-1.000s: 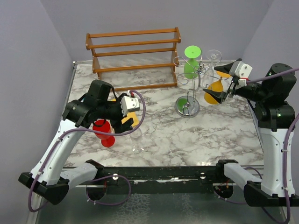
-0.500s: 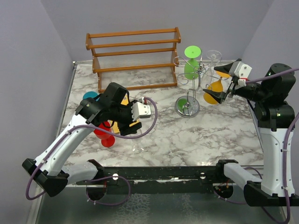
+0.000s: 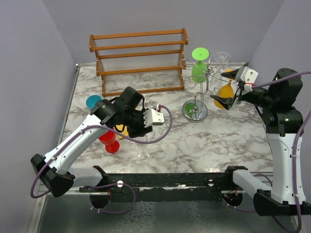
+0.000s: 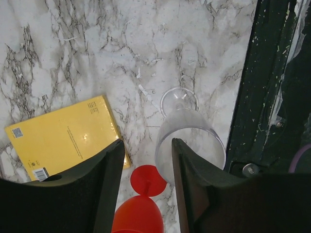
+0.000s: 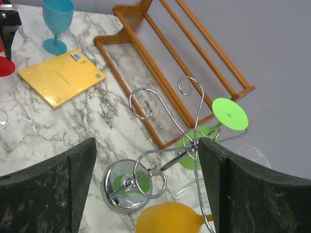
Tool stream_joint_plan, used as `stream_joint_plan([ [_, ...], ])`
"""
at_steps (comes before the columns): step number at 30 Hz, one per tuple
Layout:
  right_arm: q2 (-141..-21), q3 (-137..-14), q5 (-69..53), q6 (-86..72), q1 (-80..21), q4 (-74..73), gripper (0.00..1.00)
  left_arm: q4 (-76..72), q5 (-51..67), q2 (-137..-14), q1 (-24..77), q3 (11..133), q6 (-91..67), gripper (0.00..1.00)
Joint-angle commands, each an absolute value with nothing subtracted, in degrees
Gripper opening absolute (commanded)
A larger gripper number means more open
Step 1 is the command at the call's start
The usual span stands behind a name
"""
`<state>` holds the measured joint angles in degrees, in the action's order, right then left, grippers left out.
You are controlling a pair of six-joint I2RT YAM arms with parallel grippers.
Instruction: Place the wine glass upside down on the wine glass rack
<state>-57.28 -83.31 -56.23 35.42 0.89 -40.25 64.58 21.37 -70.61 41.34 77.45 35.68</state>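
Upright clear wine glass point(image 4: 194, 128) standing on the marble counter point(image 3: 223, 141) near its front edge, stem vertical, foot down and mouth up. The left hand point(image 4: 146, 145) hangs directly above it with its two fingers partly closed and nothing between them. In the left wrist view the rim lies off-centre, partly hidden behind the right-side finger with only its left edge in the gap; a red glass point(image 4: 141, 213) stands just beside it and a yellow book point(image 4: 63, 131) lies to the other side. The wine glass rack point(image 3: 195, 110) stands well apart, toward the far right of the counter. The right hand point(image 3: 219, 87) hovers beside its curled arms, spread and also holding nothing, next to an orange glass point(image 3: 224, 91) already hung bowl-down. The left hand is plainly the nearer to the clear glass. The coming grasp probably calls for a small sideways shift to bring the bowl or stem between the fingers before descending, with care not to knock the red glass. The vertical axis must then be inverted for hanging.
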Motion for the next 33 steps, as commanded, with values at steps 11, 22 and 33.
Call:
stream_joint_plan([
  [11, -56.83, -81.42, -54.47, 36.53, 1.23, -39.34, 0.85, 65.7, 18.45, -72.95, 43.96, 75.7, 37.2, 0.2],
  [22, -57.47, -81.99, -51.71, 37.16, 1.23, -39.54, 0.85, 67.39, 19.44, -73.49, 44.89, 78.66, 37.45, 0.0],
  [33, -58.31, -82.81, -41.05, 32.84, 1.23, -36.73, 0.88, 68.8, 27.46, -71.49, 44.96, 87.98, 38.26, 0.0],
])
